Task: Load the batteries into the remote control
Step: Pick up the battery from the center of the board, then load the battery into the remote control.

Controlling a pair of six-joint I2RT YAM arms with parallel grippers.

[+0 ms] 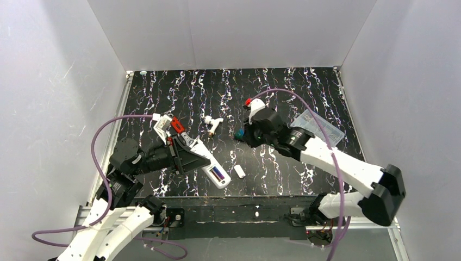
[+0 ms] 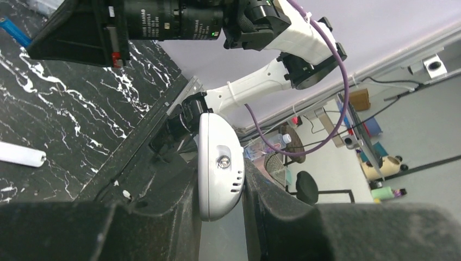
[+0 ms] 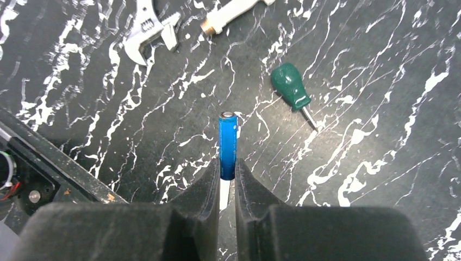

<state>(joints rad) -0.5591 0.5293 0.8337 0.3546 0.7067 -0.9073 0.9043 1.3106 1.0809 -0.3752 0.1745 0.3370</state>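
My left gripper [image 1: 202, 159] is shut on the white remote control [image 1: 213, 169] and holds it at the table's front, recess face up. One blue-purple battery [image 1: 218, 174] lies in the recess. In the left wrist view the remote's rounded end [image 2: 219, 163] sits clamped between the fingers [image 2: 272, 212]. My right gripper [image 1: 245, 136] is shut on the other battery [image 3: 228, 144], a shiny blue cylinder sticking out past the fingertips [image 3: 209, 182]. It hovers above the table's middle, right of the remote.
A small white bar-shaped piece [image 1: 240, 171] lies right of the remote. A green-handled screwdriver [image 3: 293, 89], a white pipe fitting [image 1: 213, 124] and a silver wrench [image 3: 147, 30] lie mid-table. A clear plastic box [image 1: 321, 129] sits at the right.
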